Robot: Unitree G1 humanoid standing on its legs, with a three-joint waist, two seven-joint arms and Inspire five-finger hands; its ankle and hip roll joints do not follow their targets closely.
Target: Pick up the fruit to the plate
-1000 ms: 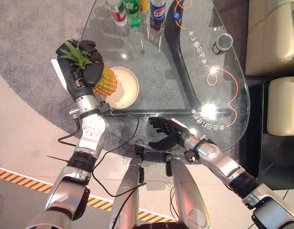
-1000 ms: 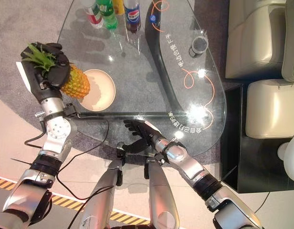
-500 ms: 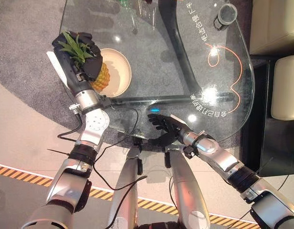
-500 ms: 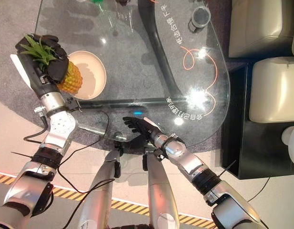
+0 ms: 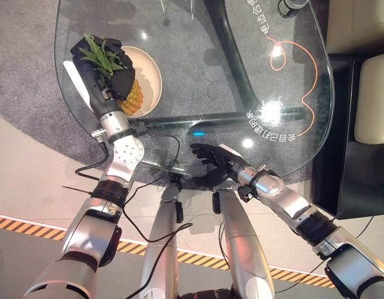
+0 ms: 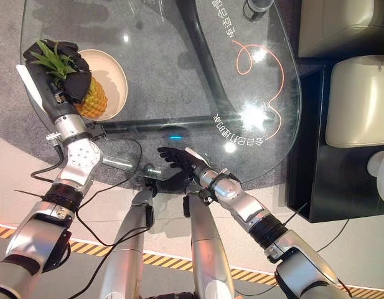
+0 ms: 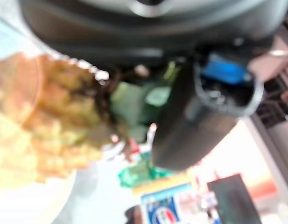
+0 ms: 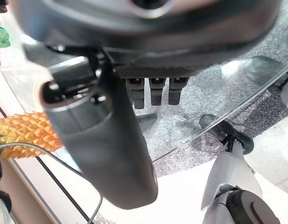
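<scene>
A yellow pineapple point(image 5: 133, 98) with a green leafy crown point(image 6: 53, 60) hangs over the near left rim of a cream plate point(image 5: 150, 75) on the glass table. My left hand point(image 5: 114, 70) is shut on the pineapple near its crown; the left wrist view shows the fruit point(image 7: 36, 140) close beside the thumb. My right hand point(image 5: 213, 163) floats open at the table's near edge, holding nothing, its fingers point(image 8: 155, 91) straight over the glass.
The glass table point(image 5: 198, 68) has a dark curved beam point(image 5: 232, 68) under it and orange line markings. A small dark cup point(image 6: 254, 7) stands at the far edge. Cream sofa cushions point(image 6: 356, 99) and a black side unit lie to the right.
The camera has tilted down, so the bottles have left the picture. My left hand has carried the pineapple closer over the plate's rim. The right hand has sunk a little.
</scene>
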